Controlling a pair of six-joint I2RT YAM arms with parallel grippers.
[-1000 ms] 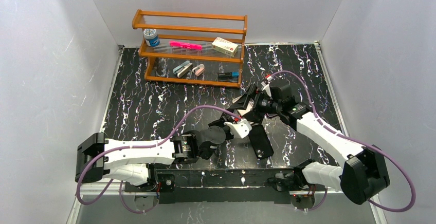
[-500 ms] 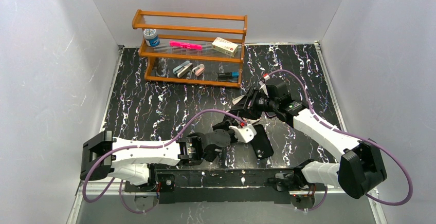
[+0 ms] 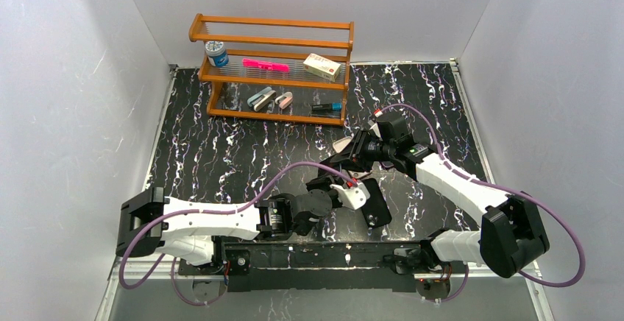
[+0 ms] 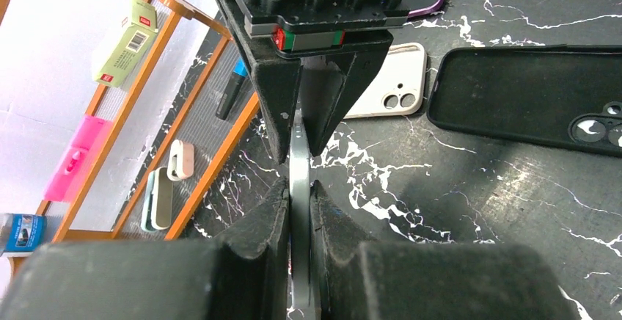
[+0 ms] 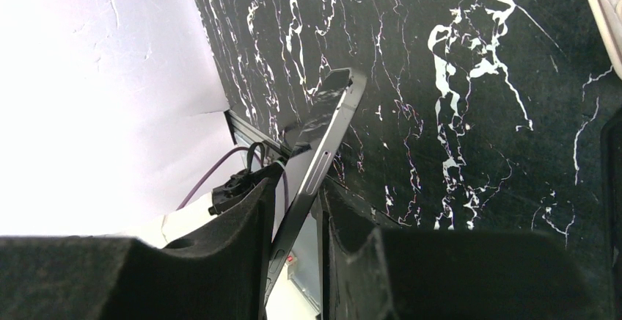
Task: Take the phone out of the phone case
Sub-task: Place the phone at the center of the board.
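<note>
A black marbled surface (image 3: 221, 152) is filling the view, with a wooden shelf (image 3: 272, 23) standing at its far side.

The left arm (image 3: 206, 221) is lying low along the near edge and is reaching rightward toward the middle. The right arm (image 3: 456, 181) is bending at its elbow on the far right and is angling inward to the left. The two hands are meeting nose to nose near the centre.

A black case (image 3: 375, 202) is lying flat and empty on the surface, inside facing up. It is just beside the left wrist, on that wrist's right.

The phone (image 4: 300, 169) is out of the case and is hanging edge-on above the surface, bridging the two hands. The left hand (image 4: 299, 191) is pinching the near end, its fingers pressing narrowly on both flat faces. The right hand (image 5: 297, 202) is closing on the far end, its fingers not yet snug on either side of the thin silver edge.

A white case (image 4: 389, 78) with two lens holes is lying on the surface behind the right hand, apart from the black one.
</note>
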